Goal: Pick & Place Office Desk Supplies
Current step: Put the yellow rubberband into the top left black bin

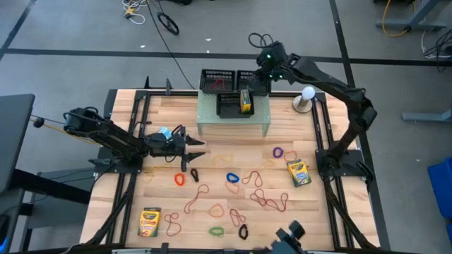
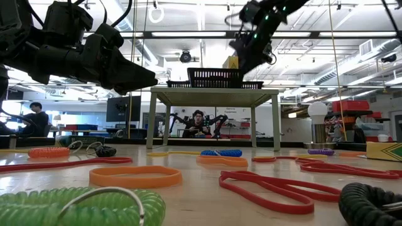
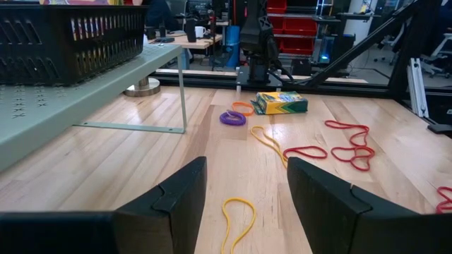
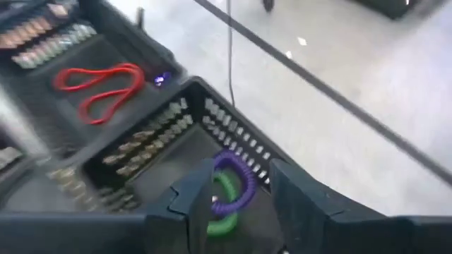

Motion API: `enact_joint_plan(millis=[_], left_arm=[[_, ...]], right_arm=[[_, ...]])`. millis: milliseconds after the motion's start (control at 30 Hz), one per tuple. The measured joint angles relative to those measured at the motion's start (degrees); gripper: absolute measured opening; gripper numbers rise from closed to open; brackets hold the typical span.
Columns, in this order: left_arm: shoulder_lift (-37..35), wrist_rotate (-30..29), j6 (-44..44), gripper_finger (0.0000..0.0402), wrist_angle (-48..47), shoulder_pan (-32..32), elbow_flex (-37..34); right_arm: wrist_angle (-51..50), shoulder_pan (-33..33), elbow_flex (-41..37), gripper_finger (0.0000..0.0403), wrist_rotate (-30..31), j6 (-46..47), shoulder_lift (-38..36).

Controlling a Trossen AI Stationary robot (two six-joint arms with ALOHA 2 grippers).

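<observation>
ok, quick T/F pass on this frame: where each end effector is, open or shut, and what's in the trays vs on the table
1. The right end effector is over a black mesh tray at the back of the table. True.
2. The right end effector is empty. True: purple and green coil bands sit in the tray below its fingers.
3. The left end effector is open, low over the table, with a yellow rubber band ahead of it. True.
4. All crayon boxes are in the trays. False: two still lie on the table, one near the front left and one at the right.
5. A red rubber band lies in a tray compartment. True.
</observation>
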Motion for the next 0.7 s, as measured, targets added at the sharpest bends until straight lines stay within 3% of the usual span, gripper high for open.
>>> enact_joint_plan(millis=[200,367,700], left_arm=[[0.0,0.0,0.0,0.0205,0.0,0.0,0.0],[0.0,0.0,0.0,0.0205,0.0,0.0,0.0],[0.0,0.0,0.0,0.0205,0.0,0.0,0.0]], right_arm=[[-4.1,5.3,-2.0,0.0094,6.1,-2.6,-8.1],[0.5,12.1,-13.9,0.0012,6.0,-2.0,-17.6],[25.3,34.7,-43.5,0.0005,12.5,4.7,-38.1]])
